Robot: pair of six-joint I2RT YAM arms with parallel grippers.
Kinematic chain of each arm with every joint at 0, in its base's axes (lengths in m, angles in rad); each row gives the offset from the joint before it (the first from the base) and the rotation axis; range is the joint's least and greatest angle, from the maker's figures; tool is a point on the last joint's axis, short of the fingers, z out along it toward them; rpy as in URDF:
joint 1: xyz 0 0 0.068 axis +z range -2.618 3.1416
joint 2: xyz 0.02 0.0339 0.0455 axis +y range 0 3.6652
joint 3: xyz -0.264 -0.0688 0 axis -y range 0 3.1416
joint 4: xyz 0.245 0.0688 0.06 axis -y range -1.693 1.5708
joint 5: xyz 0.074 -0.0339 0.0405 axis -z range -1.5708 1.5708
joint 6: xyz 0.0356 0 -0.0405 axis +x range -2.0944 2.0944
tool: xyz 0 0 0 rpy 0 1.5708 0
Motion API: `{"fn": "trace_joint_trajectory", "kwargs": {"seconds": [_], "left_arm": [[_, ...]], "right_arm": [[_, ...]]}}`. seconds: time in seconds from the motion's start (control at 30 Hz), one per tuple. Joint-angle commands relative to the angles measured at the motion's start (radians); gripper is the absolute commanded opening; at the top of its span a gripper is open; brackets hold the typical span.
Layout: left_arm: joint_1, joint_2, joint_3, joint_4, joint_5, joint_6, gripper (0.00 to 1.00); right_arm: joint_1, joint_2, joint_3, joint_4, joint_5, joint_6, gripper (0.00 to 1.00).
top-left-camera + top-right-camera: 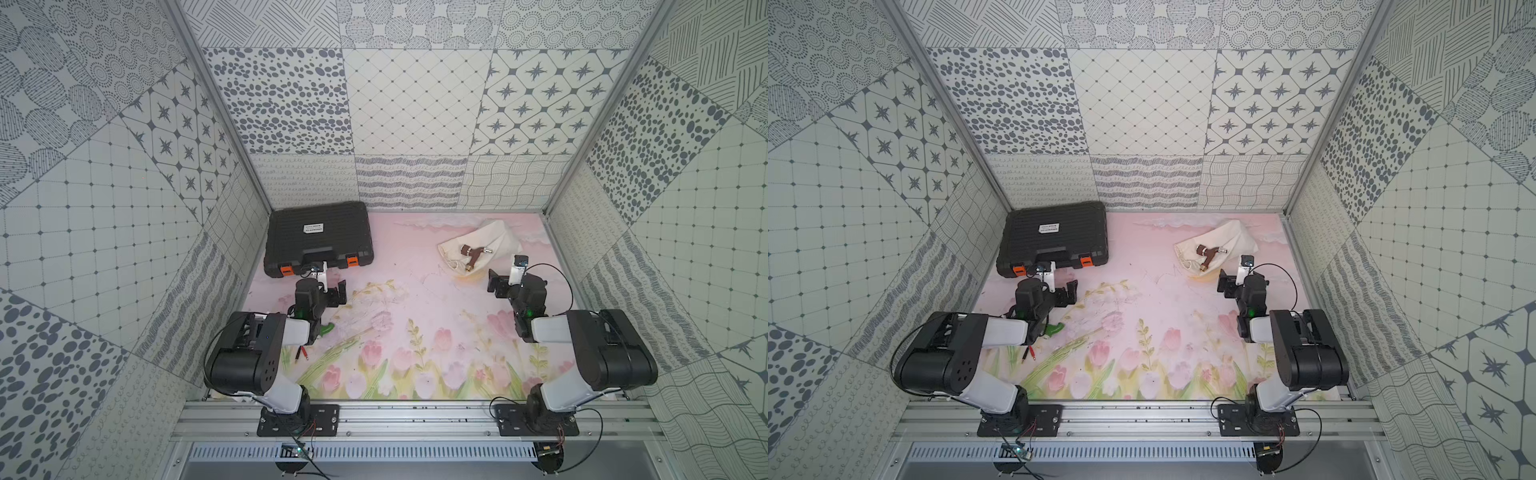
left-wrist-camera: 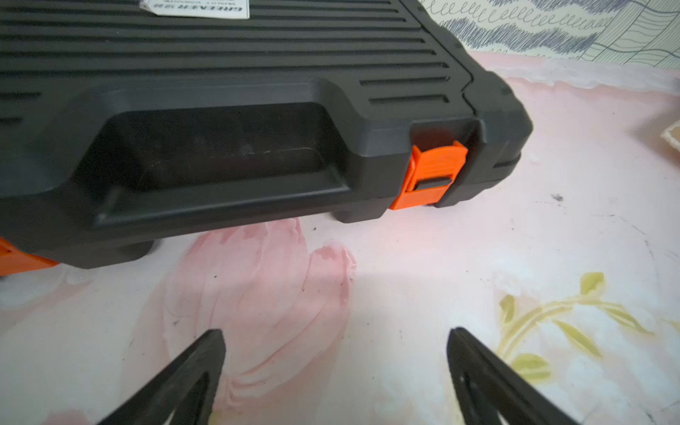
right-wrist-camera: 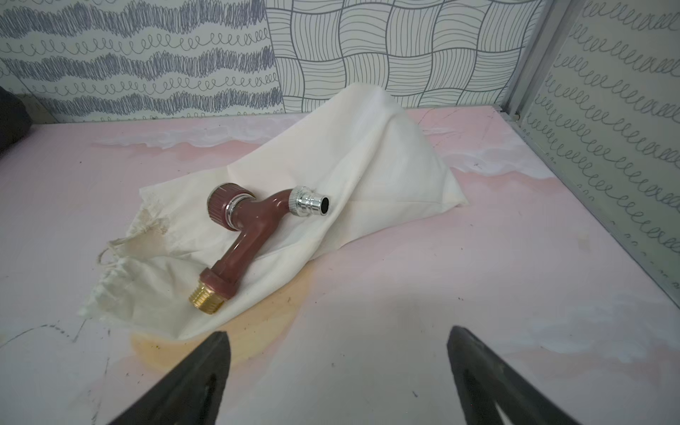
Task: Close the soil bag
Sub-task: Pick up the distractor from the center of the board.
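The soil bag (image 1: pixel 496 235) (image 3: pixel 368 158), one cream cloth pouch, lay slumped near the far right corner of the counter (image 1: pixel 415 299). Its mouth, with thin cords (image 3: pixel 110 250), pointed toward the counter's middle. One maroon tap (image 1: pixel 473 253) (image 3: pixel 254 220) with a brass thread and a chrome nozzle lay on top of the cloth. I saw no writing on the bag.

One black ribbed case (image 1: pixel 318 237) (image 2: pixel 220 92) sat shut in the far left corner and carried two orange latches (image 1: pixel 286 271) (image 1: pixel 352 261). It had a single white label (image 1: pixel 311 227), whose print was too small and cut off to read with certainty.

The left claw (image 2: pixel 335 336) stood apart with nothing between its fingers, just in front of the case. The right claw (image 3: pixel 338 335) was likewise spread wide and empty, close to the bag but not touching it.

Near the front left edge lay two small red-tipped pieces (image 1: pixel 301 354). One green handle (image 1: pixel 326 329) poked out from under the left arm.
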Motion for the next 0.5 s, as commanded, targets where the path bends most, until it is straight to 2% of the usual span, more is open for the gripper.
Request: {"fn": "trace_joint_trajectory", "kwargs": {"seconds": [0.0,0.47], "left_arm": [[-0.001,0.004,0.008,0.065,0.021,0.018,0.99],[-0.003,-0.001,0.004,0.065,0.042,0.025,0.99]], "right_arm": [[0.003,0.001,0.012,0.025,-0.011,-0.010,0.97],[0.010,-0.019,0.020,0.005,0.013,-0.012,0.97]]}}
